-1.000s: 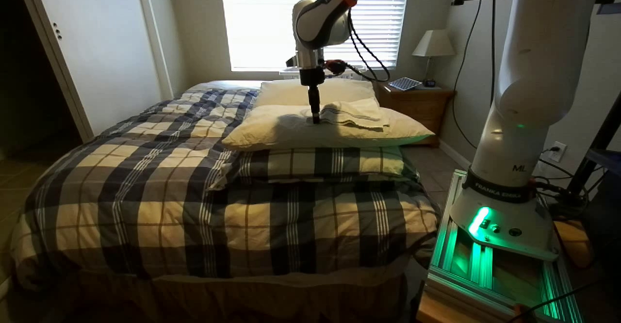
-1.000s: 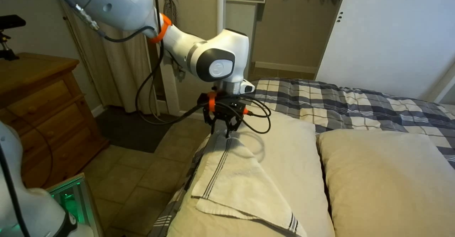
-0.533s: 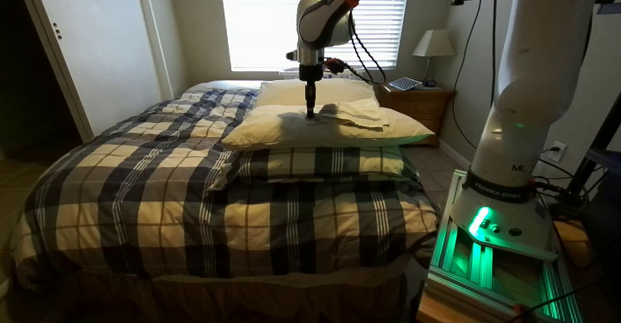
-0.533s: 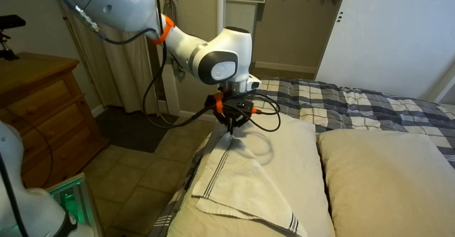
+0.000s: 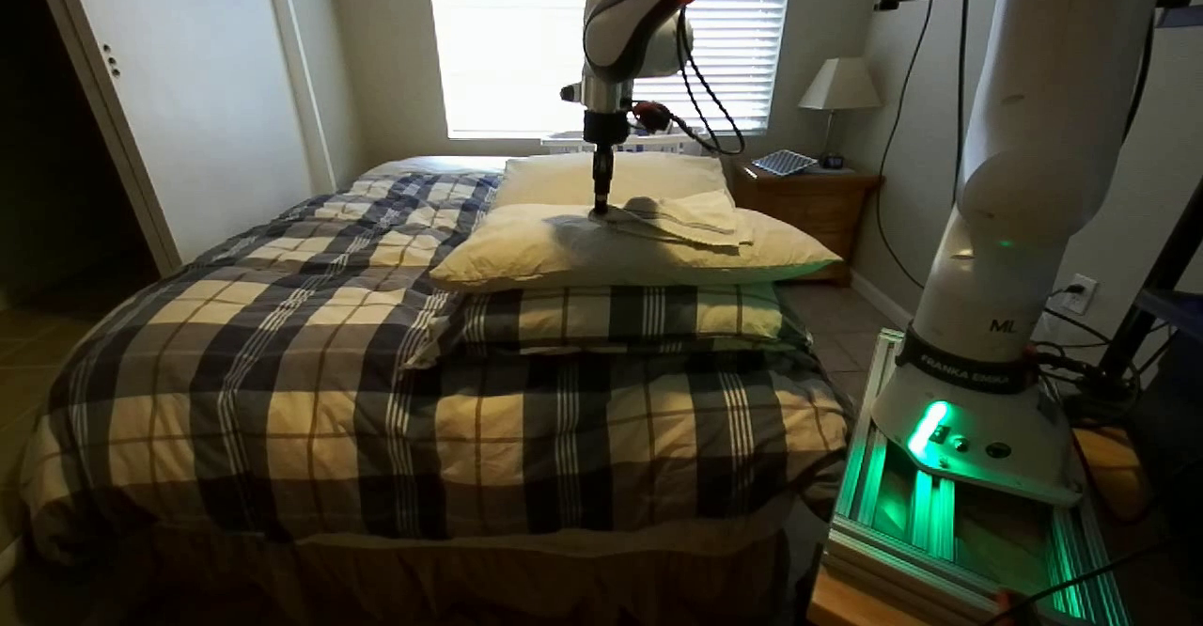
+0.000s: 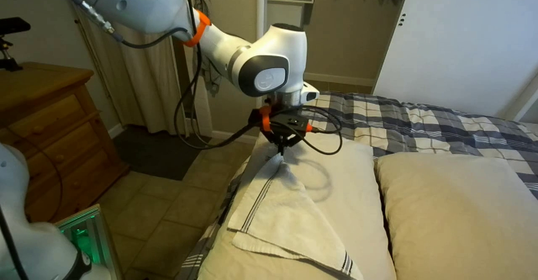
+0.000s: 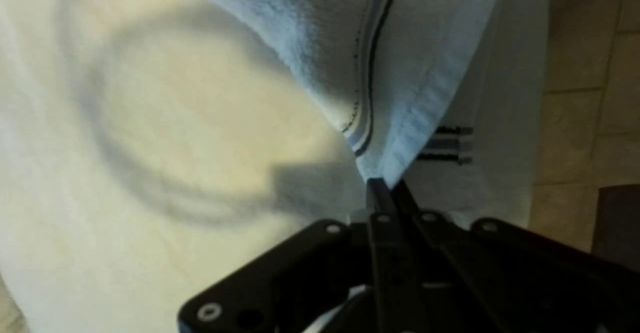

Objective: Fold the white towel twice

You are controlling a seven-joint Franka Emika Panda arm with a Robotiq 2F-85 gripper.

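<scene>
The Robotiq gripper [image 7: 387, 188] is clenched on a pinched point of the white towel [image 6: 290, 219], which slopes down from the jaws and spreads over the cream pillow [image 6: 353, 200] below them. Dark and blue-grey stripes run along the cloth, starting close to the jaws. Under that pillow sits a plaid pillow [image 5: 658, 313] on a plaid comforter [image 5: 329, 400]; a second cream pillow [image 6: 454, 212] lies apart from the jaws.

Legible writing is on the lower end of the Franka Emika Panda arm [image 5: 1034, 147], well away from the jaws: FRANKA EMIKA on the black collar [image 5: 968, 369] and the letters ML on the white link [image 5: 996, 297] just above it. Closer, above the jaws, a pale oval cap [image 6: 270, 79] on the wrist joint bears a mark too faint to read. Well beyond the jaws stands a table lamp [image 5: 839, 86] on a wooden nightstand [image 5: 813, 203].
</scene>
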